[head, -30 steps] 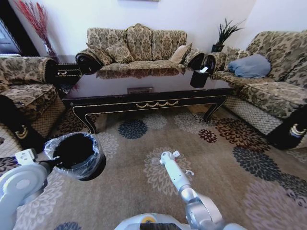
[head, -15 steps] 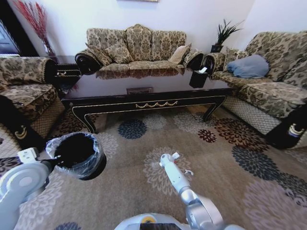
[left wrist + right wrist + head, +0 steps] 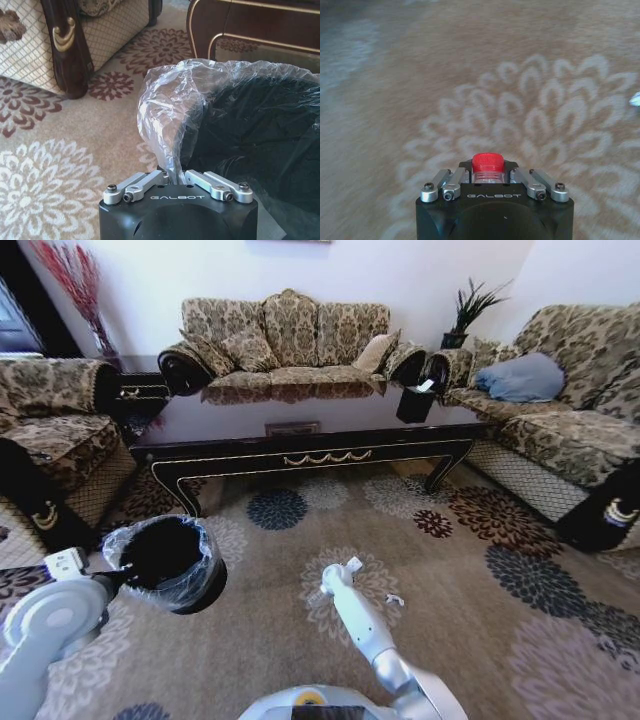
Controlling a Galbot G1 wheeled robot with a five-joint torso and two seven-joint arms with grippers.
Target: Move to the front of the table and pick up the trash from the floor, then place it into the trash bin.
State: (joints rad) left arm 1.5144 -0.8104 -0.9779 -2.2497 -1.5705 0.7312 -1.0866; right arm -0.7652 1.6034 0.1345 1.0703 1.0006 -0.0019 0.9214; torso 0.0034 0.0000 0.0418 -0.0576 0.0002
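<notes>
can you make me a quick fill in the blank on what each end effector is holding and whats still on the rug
1. The left end effector is shut on the rim of the trash bin, pinching its clear ____ liner.
2. The right end effector grips a plastic bottle whose cap is ____.
3. A tiny white scrap lies on the ____ beside the right arm.
4. The small black tissue box stands on the ____.

Missing words: plastic; red; rug; table

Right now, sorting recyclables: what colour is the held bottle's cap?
Red; the cap shows best in the right wrist view.
</notes>
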